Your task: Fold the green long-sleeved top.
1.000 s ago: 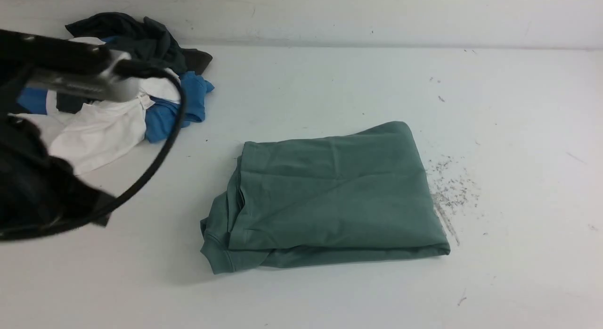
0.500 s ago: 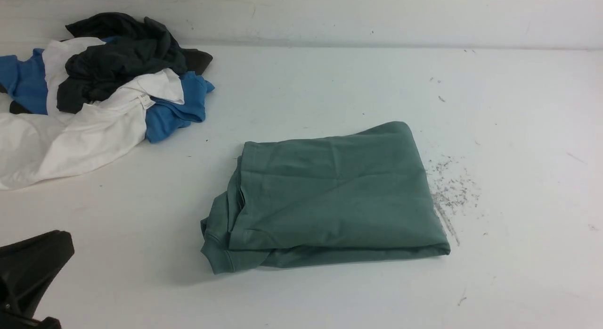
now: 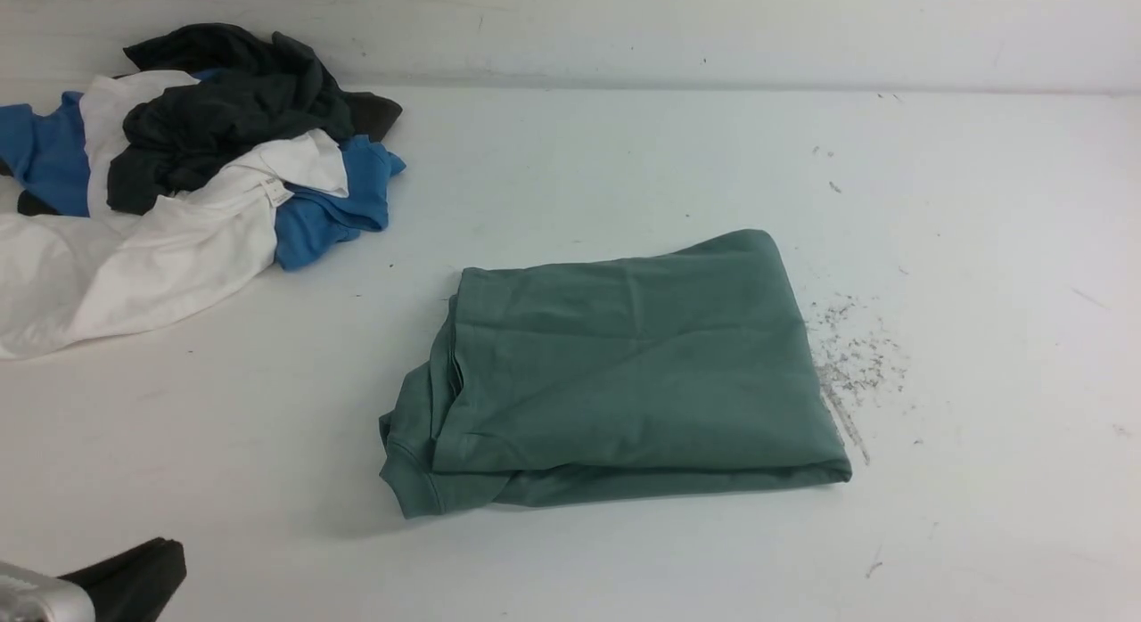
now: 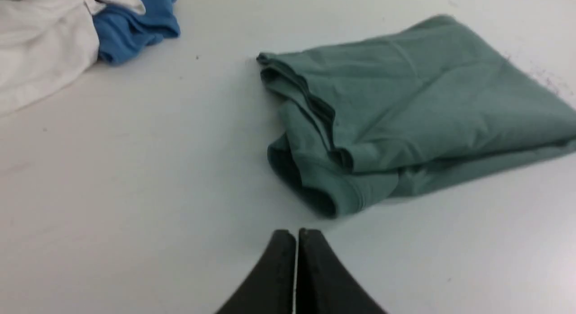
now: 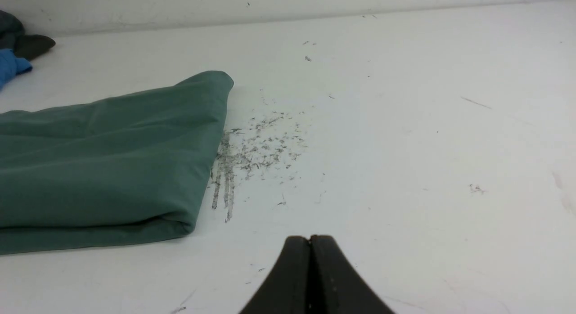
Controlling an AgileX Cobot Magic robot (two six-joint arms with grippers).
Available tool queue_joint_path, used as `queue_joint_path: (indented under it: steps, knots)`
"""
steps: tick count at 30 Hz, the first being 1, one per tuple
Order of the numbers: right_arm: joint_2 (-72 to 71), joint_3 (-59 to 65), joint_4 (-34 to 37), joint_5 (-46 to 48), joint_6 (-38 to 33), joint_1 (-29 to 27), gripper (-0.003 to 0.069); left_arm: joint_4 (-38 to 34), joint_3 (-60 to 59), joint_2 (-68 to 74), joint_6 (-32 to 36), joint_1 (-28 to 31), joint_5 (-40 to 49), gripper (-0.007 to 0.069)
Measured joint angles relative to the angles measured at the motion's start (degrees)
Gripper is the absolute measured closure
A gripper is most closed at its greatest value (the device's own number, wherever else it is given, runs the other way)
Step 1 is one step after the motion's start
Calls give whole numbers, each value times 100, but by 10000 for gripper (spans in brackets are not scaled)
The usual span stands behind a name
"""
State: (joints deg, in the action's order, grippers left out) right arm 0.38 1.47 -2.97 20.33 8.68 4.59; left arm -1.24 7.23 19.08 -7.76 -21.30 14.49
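Green long-sleeved top (image 3: 624,372) lies folded in a compact rectangle mid-desk (image 3: 570,159), both the left gripper (image 4: 296,235) and right gripper (image 5: 309,239) closed, empty and clear of it; finishing well likely means withdrawing without snagging the loose cuff edge.

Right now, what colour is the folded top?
Muted sage green, clearest in the front view.

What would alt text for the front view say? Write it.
A green long-sleeved top lies folded into a rectangle mid-table. A heap of blue, white and dark grey garments sits far left; grey scuff marks lie beside the top.
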Motion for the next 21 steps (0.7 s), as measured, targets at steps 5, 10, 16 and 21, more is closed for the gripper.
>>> queue_joint_path:
  steps: [5, 10, 16, 21]
  knots:
    - [0, 0, 0, 0, 0, 0, 673, 124, -288, -341, 295, 38, 75, 628]
    - [0, 0, 0, 0, 0, 0, 673, 124, -697, -1394, 614, 589, 306, 628]
    - [0, 0, 0, 0, 0, 0, 673, 41, -869, -1966, 681, 1797, 653, 628]
    - [0, 0, 0, 0, 0, 0, 673, 29, -864, -1966, 725, 2018, 665, 628]
